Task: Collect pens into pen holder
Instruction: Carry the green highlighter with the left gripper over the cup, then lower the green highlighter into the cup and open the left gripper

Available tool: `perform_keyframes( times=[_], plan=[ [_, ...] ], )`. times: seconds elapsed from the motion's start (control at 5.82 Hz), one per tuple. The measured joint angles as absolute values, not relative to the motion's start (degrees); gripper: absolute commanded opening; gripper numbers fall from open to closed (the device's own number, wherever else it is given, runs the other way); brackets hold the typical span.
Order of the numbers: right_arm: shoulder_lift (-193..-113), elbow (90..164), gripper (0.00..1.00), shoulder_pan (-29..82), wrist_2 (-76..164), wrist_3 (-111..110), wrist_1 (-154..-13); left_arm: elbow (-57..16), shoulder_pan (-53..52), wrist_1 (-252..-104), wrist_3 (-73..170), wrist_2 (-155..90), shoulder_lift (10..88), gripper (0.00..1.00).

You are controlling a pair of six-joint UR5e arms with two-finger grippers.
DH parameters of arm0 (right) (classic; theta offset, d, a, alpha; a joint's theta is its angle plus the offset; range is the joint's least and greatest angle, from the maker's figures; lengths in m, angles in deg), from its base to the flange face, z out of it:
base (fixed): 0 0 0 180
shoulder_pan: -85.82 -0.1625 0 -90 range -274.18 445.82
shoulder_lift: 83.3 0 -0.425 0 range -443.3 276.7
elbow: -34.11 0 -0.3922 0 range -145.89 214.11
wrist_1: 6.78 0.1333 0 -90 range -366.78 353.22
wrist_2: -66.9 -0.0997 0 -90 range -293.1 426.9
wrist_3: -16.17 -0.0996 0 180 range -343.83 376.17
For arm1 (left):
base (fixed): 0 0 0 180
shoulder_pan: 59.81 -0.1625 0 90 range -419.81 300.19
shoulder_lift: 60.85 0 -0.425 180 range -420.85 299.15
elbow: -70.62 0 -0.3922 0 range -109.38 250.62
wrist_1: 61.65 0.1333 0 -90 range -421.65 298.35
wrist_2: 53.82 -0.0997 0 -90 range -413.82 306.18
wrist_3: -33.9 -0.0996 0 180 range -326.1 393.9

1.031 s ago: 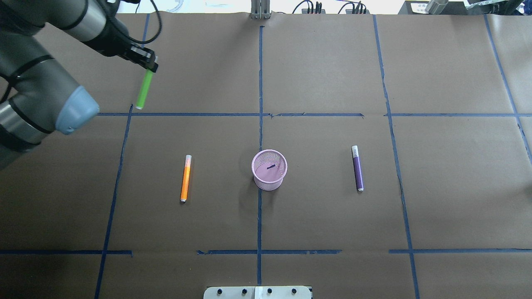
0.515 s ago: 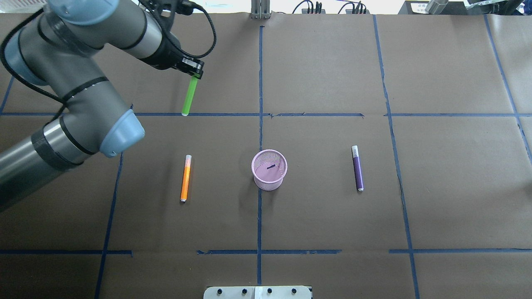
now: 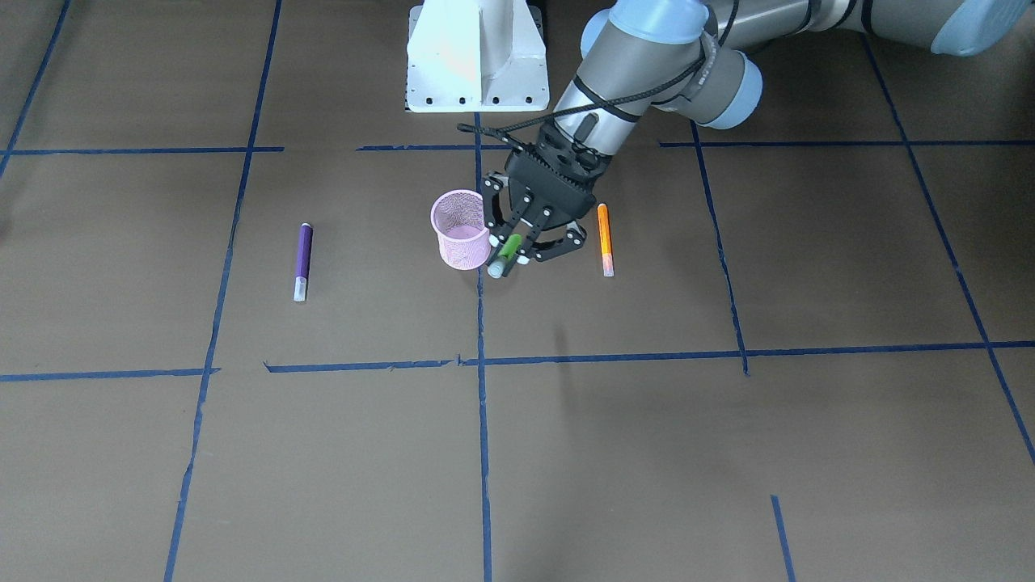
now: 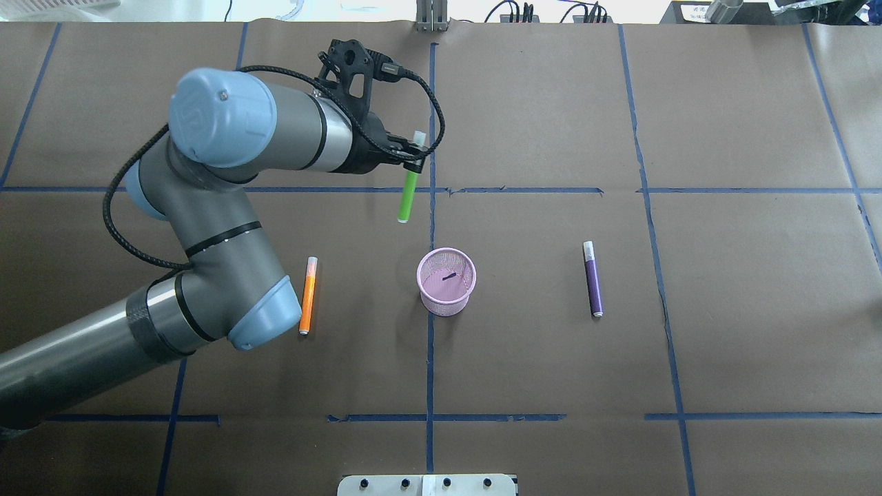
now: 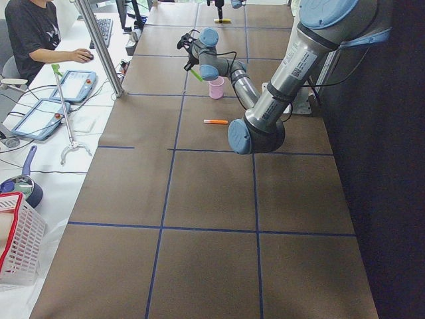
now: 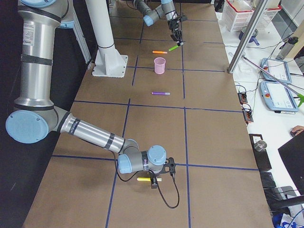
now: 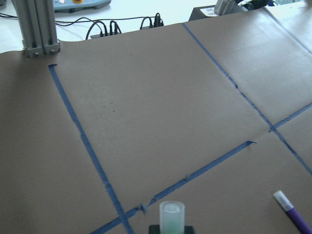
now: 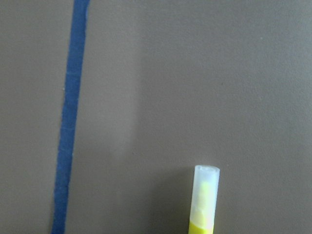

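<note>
Green marker pen (image 4: 406,198) hangs at a strong slant, pinched near its top by the closed left gripper (image 4: 412,164); the round pink wire-mesh pen holder (image 4: 445,304) stands on the worktop (image 4: 551,358) just rightward, nearer the robot.

Brown paper tabletop (image 4: 758,310) w/ blue tape grid (image 4: 430,358), white basket (image 5: 23,247) (red rim), seated operator (image 5: 26,33) at keyboard (image 5: 104,30)

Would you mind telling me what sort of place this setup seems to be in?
Probably a robotics lab set up for recording: a paper-covered table gridded with blue tape, a teach pendant on the side bench, and a seated operator nearby.
</note>
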State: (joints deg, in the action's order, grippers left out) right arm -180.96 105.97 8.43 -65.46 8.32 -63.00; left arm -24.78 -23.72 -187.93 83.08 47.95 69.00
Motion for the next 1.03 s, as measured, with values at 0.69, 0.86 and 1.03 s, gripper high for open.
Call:
perform_keyframes(
  times=[0.69, 0.86, 1.03],
  plan=[
    [-181.03, 106.09, 1.0, 8.39, -65.54, 8.28, -62.94, -24.52, -31.96, -199.81, 85.43, 36.06, 66.47, 0.0],
    [-181.03, 106.1, 1.0, 8.39, -65.55, 8.26, -62.94, -24.12, -33.14, -201.36, 85.29, 35.39, 64.73, 0.0],
    [-181.03, 106.1, 1.0, 8.38, -65.58, 8.26, -62.94, -22.59, -34.76, -203.88, 85.19, 33.92, 63.43, 0.0]
  ],
)
